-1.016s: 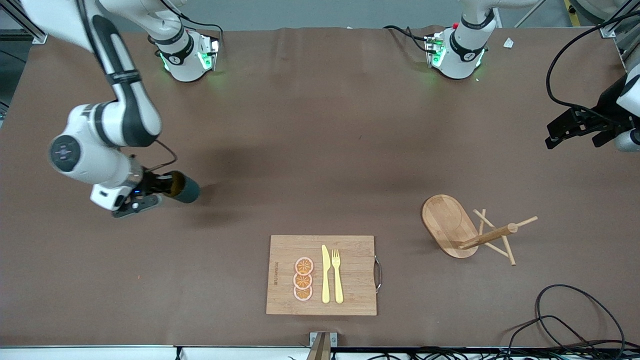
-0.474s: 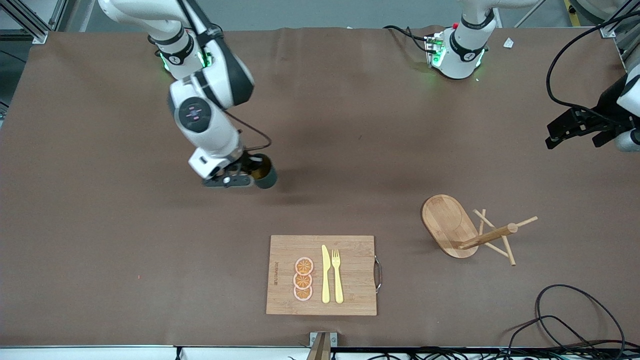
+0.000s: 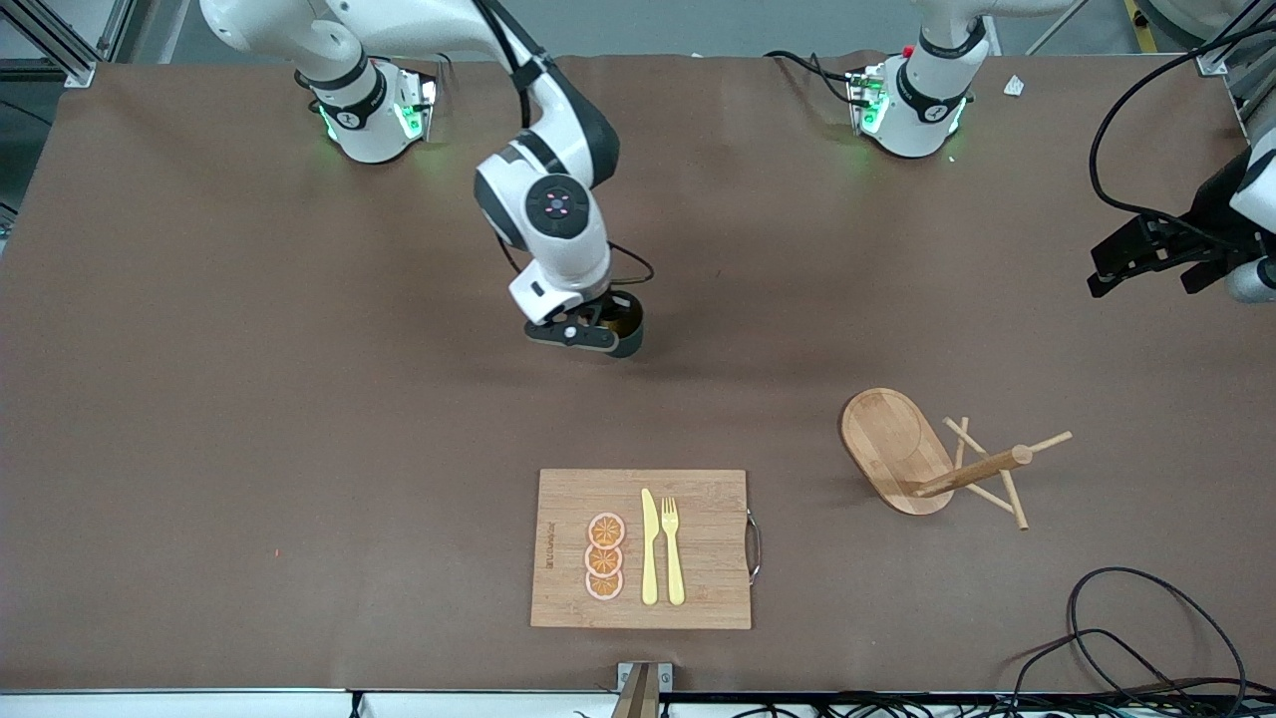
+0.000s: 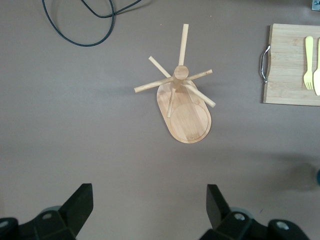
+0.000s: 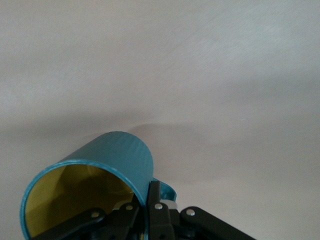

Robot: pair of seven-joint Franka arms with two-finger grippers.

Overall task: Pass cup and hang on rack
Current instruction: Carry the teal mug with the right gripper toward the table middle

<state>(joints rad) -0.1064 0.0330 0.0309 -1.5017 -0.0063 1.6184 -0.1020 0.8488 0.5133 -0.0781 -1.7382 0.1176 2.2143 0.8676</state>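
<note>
The dark teal cup with its yellowish inside hangs tilted over the middle of the table. My right gripper is shut on its wall beside the small handle, one finger inside the rim and one outside. The wooden rack, with an oval base, a post and thin pegs, sits toward the left arm's end of the table. It also shows in the left wrist view, the rack lying under that camera. My left gripper waits open in the air at that end, nothing between its fingers.
A bamboo cutting board with orange slices, a yellow knife and a yellow fork lies near the front edge. A black cable loops on the table near the rack, nearer the front camera.
My right arm has swung from its own end of the table to the middle, carrying the cup. The left arm and the rack have not moved.
</note>
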